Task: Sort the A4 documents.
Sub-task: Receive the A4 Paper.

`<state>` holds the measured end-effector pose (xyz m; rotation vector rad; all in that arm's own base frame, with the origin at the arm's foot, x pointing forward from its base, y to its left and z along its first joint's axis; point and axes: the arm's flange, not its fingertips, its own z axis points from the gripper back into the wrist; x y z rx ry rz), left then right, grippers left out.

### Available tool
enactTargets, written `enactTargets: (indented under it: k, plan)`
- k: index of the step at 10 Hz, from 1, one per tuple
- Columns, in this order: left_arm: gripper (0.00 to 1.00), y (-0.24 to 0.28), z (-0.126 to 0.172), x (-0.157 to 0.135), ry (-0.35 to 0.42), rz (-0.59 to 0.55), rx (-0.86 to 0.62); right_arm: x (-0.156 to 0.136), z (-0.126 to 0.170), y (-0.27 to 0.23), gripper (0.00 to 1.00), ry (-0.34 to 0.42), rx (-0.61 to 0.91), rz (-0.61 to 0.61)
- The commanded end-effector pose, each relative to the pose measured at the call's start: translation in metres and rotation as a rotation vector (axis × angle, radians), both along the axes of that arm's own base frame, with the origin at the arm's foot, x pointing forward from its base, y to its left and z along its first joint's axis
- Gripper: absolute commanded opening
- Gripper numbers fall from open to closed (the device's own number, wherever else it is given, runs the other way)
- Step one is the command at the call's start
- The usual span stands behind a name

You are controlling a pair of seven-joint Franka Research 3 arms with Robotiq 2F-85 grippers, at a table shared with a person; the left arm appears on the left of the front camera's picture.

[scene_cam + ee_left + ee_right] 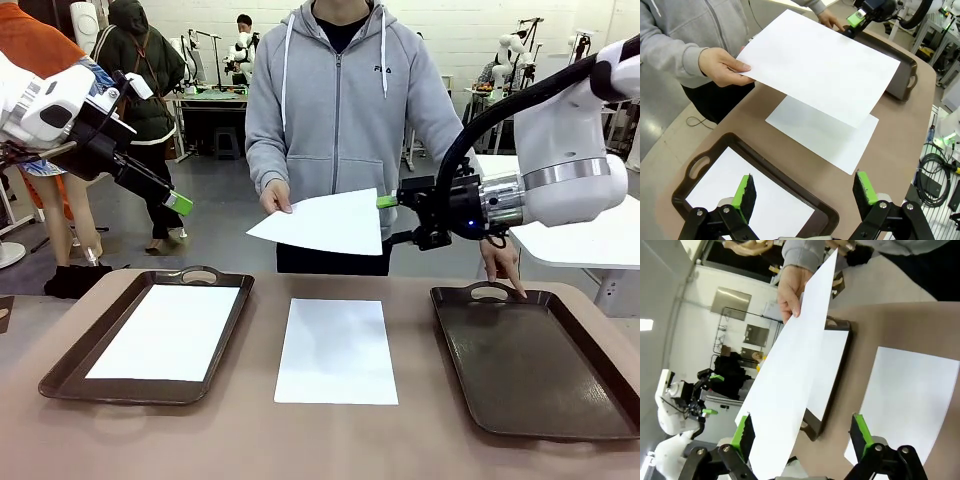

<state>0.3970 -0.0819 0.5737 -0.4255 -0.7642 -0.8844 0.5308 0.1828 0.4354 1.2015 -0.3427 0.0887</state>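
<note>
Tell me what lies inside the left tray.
One white sheet lies flat in the left tray, covering most of its floor. Whether more sheets lie beneath it cannot be seen.

The A4 documents [335,350] are thin, matt white paper, smooth and uncreased. The trays [530,370] look like dark brown plastic with a faint sheen, the bare one finely textured. The tabletop [250,430] is smooth, matt tan. The person's hoodie [340,120] is soft grey cloth. The left pincer [804,182] has matt green pads [746,195].
</note>
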Motion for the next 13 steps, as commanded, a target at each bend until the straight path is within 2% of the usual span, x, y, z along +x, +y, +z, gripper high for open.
enactTargets:
  k: [1, 4, 6, 9, 11, 13]
  plan:
    - [1.0, -0.001, 0.0, 0.0, -0.002, 0.0, 0.003, 0.011, -0.011, 0.013, 1.0, 0.053, 0.06, -0.008]
    - [1.0, -0.001, 0.0, 0.0, -0.002, 0.0, 0.003, 0.014, -0.016, 0.027, 1.0, 0.044, 0.104, -0.006]
    - [1.0, -0.001, 0.0, 0.0, -0.002, 0.0, 0.003, 0.019, -0.016, 0.029, 1.0, 0.073, 0.186, 0.0]
    - [1.0, -0.001, 0.0, 0.0, -0.002, 0.0, 0.003, 0.026, -0.021, 0.028, 1.0, 0.162, 0.305, 0.062]
    - [1.0, -0.001, 0.0, 0.0, -0.002, 0.0, 0.003, 0.03, -0.029, 0.03, 1.0, 0.203, 0.318, 0.069]
    - [1.0, -0.001, 0.0, 0.0, -0.002, 0.0, 0.003, 0.032, -0.033, 0.033, 1.0, 0.21, 0.308, 0.075]
